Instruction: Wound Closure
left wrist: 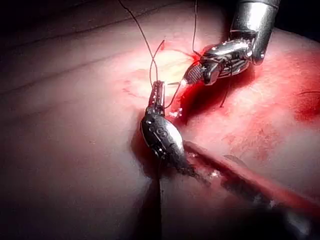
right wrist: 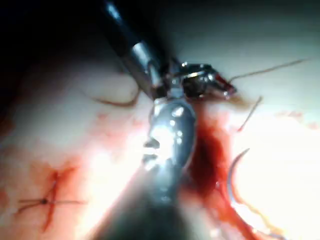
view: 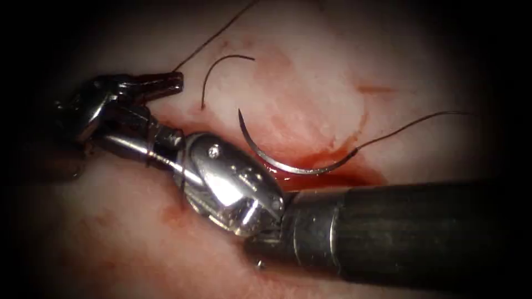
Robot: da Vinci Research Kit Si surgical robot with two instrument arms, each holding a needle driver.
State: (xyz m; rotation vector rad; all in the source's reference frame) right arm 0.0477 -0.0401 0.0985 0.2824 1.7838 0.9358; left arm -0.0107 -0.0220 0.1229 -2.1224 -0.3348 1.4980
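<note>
- We see light fall in a rounded pool, brightest above and to the right of the right tool [view: 130, 145].
- Around that pool the endoscope view fades to black on every side, deepest behind the tool's shaft and beyond its tip.
- From the left wrist, we find the glare strongest just past the left tool [left wrist: 157, 90], with shadow behind it.
- From the right wrist, hard light sits beside the tool and darkness lies past its tip.

The right arm's thick dark shaft [view: 410, 232] reaches in low, its shiny wrist [view: 233, 185] bent up toward the left gripper [view: 166, 84]. The left gripper's jaws are pressed together. The right gripper [left wrist: 189, 75] lies close by, its jaw state unclear.
</note>
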